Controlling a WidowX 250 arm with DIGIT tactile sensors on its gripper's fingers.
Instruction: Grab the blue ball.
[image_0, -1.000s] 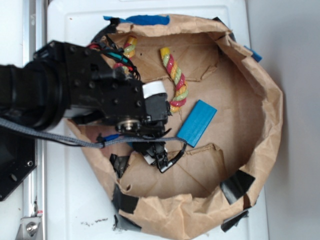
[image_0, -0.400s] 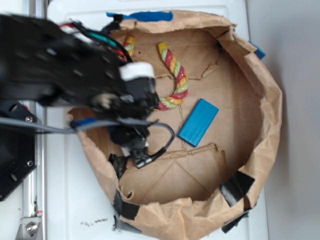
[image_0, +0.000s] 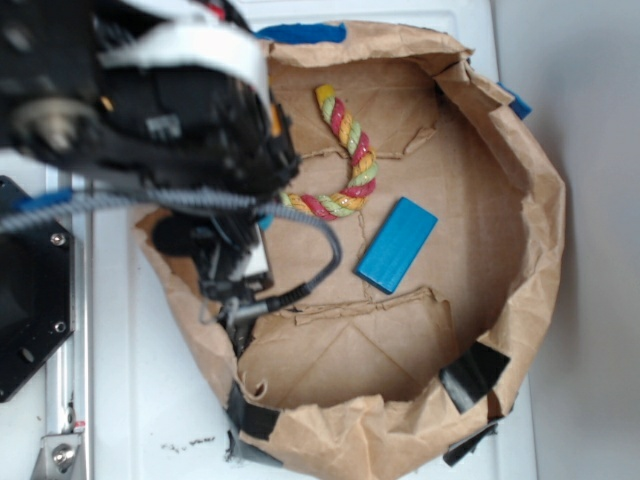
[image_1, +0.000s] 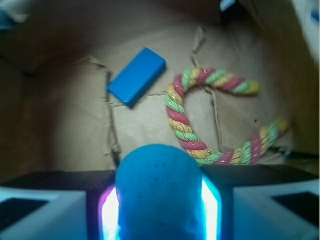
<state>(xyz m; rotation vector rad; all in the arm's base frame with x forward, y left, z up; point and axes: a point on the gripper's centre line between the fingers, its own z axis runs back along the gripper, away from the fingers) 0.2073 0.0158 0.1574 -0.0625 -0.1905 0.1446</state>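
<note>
Wrist view: we see the small teal-blue dimpled ball (image_1: 159, 192) clamped between the gripper (image_1: 160, 210) pads, filling the gap between them, lit edges on both sides. So the jaws are closed on the ball, held above the brown paper floor.

No readable writing or brand marks anywhere; the white band on the arm is blank from what we can tell.

Landmark is the flat blue rectangular block (image_0: 397, 244), smooth, sharp-cornered, lying flat on the creased brown paper nest (image_0: 520, 300). In the exterior view the twisted red-yellow-green rope (image_0: 345, 160) curves just left and above the block, apart from it. The black robot arm (image_0: 150, 110) is well left of the block, blurred, covering the nest's left rim; the ball is hidden by it there.

Open floor lies below and right of the block, up to the crumpled paper wall. The wall is patched with black tape (image_0: 475, 368) below-right of the block and blue tape (image_0: 300, 33) above-left.
</note>
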